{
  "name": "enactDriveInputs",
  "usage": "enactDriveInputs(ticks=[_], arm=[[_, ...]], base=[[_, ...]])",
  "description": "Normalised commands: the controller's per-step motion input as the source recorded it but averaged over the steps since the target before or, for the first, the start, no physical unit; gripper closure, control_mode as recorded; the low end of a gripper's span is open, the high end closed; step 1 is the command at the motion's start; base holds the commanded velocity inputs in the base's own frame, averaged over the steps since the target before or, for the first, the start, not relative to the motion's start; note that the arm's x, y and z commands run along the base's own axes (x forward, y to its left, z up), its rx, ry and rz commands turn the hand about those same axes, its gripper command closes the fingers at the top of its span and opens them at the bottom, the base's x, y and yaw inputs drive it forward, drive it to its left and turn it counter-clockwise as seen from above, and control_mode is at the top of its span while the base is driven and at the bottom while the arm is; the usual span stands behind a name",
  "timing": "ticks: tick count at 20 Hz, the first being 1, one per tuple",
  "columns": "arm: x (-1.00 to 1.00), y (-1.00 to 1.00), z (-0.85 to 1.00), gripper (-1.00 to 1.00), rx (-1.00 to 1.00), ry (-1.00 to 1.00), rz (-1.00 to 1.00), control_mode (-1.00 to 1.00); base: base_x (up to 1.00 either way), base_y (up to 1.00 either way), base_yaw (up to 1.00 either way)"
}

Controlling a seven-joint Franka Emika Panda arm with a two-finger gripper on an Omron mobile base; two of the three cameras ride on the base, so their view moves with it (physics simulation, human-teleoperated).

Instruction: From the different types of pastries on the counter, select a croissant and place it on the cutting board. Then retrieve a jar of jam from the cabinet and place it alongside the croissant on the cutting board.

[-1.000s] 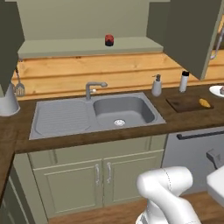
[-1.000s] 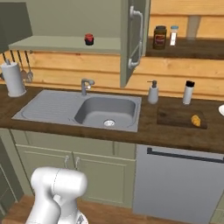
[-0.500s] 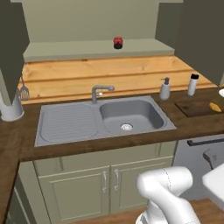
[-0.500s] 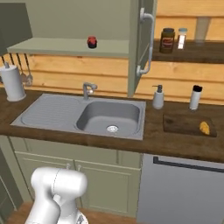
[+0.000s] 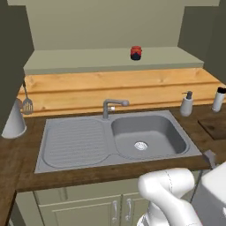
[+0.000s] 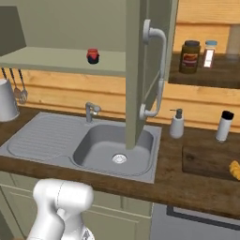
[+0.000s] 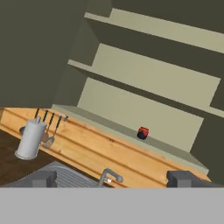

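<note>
Your jar of jam (image 5: 136, 53) stands alone on the lowest shelf of the open cabinet (image 5: 110, 59), directly above the tap (image 5: 113, 106). The croissant (image 6: 235, 169) lies on the cutting board (image 6: 208, 161) at the right end of the counter (image 6: 187, 183), beyond the sink (image 6: 84, 143). Your gripper (image 7: 111, 179) has its fingers wide apart, holding nothing, and faces the shelves from below.

Home kitchen: steel sink (image 5: 79, 143) w/ tap (image 5: 112, 106) set in dark wood tabletop (image 6: 187, 185), soap dispenser (image 6: 176, 124), hanging utensils (image 5: 26, 99), paper-towel roll (image 7: 30, 139), open wall cabinet (image 5: 110, 59) w/ jam jar (image 5: 136, 53) on shelf, cupboard doors below.
</note>
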Motion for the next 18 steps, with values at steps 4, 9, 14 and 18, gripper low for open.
enactDriveInputs(ticks=[4, 9, 14, 18], arm=[[0.00, 0.00, 0.00, -1.00, 0.00, 0.00, 0.00, 1.00], [0.00, 0.00, 0.00, -1.00, 0.00, 0.00, 0.00, 1.00], [0.00, 0.00, 0.00, -1.00, 0.00, 0.00, 0.00, 1.00], [0.00, 0.00, 0.00, -1.00, 0.00, 0.00, 0.00, 1.00]], base=[[0.32, -0.46, 0.22], [0.00, -0.16, 0.00], [0.14, -0.06, 0.02], [0.77, -0.27, 0.11]])
